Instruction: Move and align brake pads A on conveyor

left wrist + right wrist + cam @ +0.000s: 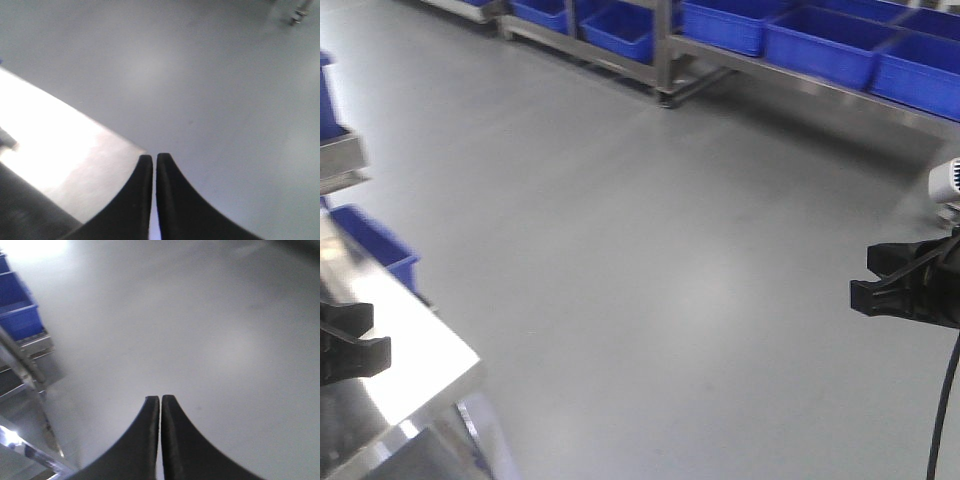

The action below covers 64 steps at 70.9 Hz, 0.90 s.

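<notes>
A dark piece, likely a brake pad, shows on the steel table at the left edge of the left wrist view, and no conveyor shows in any view. My left gripper [355, 345] sits at the left edge of the front view, over the corner of a shiny steel table [415, 345]. In the left wrist view its black fingers [154, 159] are shut together with nothing between them, above that table's corner [60, 150]. My right gripper [865, 285] hangs at the right edge over bare grey floor. In the right wrist view its fingers [160, 400] are shut and empty.
Grey floor [650, 230] fills the middle. Metal racks with blue bins [820, 40] line the far side. A blue bin [380, 245] and a steel shelf [340, 155] stand at the left. A rack with blue bins [20, 315] shows left in the right wrist view.
</notes>
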Tool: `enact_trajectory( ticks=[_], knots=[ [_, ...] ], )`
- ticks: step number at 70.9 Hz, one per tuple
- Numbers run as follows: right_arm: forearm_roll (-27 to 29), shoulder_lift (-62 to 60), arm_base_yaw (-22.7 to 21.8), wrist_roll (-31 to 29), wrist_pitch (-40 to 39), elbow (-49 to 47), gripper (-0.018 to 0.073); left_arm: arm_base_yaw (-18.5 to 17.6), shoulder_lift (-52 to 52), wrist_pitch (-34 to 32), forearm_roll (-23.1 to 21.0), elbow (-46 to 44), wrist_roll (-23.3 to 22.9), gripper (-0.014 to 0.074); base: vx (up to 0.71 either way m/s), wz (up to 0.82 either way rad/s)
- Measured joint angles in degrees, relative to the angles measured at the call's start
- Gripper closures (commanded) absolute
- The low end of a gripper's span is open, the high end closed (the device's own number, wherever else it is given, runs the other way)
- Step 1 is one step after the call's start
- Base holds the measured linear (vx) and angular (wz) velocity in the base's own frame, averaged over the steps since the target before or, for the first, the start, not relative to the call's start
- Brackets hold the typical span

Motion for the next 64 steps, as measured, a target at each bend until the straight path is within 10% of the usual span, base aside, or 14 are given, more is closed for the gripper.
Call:
enact_trajectory(
  ticks=[64],
  knots=[
    [0.0, 0.0, 0.0, 0.0, 0.0, 0.0, 0.0565, 0.0, 0.0, 0.1, 0.1, 0.0, 0.0, 0.0603, 0.09, 0.7]
  ],
)
